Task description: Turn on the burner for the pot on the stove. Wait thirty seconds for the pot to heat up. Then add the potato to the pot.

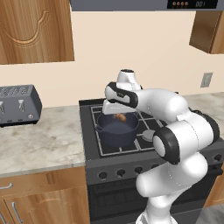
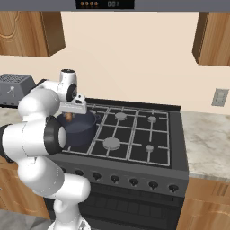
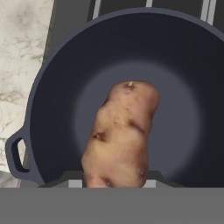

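My gripper (image 1: 120,114) hangs over the front left burner of the black stove (image 1: 109,151), shut on the brown-orange potato (image 1: 121,117). The potato hangs just above the rim of the dark blue-grey pot (image 1: 117,131), over its middle. In the hand view the potato (image 3: 122,135) stands lengthwise in my gripper (image 3: 114,180), with the pot's wall (image 3: 57,87) and bare bottom all around it and one side handle at the lower left. From the right base view, my arm covers part of the pot (image 2: 80,132), and a sliver of potato (image 2: 68,117) shows below the hand.
A row of black knobs (image 2: 134,182) lines the stove's (image 2: 130,130) front. A grey toaster (image 1: 17,105) stands on the marble counter (image 1: 39,140) to the left. More counter (image 2: 206,143) lies right of the stove. Wooden cabinets and a hood hang overhead.
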Motion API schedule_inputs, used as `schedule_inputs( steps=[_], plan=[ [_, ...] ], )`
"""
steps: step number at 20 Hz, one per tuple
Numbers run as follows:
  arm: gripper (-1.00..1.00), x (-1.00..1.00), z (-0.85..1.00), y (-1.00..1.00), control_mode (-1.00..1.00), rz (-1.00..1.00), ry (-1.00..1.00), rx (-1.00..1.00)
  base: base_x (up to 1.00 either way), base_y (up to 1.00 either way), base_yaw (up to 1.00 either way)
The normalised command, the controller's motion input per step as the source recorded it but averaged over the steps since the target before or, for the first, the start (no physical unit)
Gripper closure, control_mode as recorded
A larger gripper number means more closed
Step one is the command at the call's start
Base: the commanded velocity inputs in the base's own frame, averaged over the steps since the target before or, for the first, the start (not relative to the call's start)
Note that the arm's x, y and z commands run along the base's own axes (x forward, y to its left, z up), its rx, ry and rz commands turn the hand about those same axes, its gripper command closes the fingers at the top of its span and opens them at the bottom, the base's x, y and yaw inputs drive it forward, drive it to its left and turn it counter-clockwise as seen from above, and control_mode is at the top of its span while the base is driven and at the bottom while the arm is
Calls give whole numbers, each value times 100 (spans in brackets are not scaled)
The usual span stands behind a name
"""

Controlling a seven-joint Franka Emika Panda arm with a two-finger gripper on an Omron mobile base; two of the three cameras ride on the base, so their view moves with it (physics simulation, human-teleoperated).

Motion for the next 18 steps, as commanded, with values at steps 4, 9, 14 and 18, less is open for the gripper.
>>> schedule_inputs(
  steps=[4, 9, 14, 18],
  plan=[
    [100, 0, 0, 0, -100, 0, 0, 0, 0, 0, 0],
    [100, 0, 0, 0, -100, 0, 0, 0, 0, 0, 0],
    [100, 0, 0, 0, -100, 0, 0, 0, 0, 0, 0],
    [100, 0, 0, 0, -100, 0, 0, 0, 0, 0, 0]
  ],
)
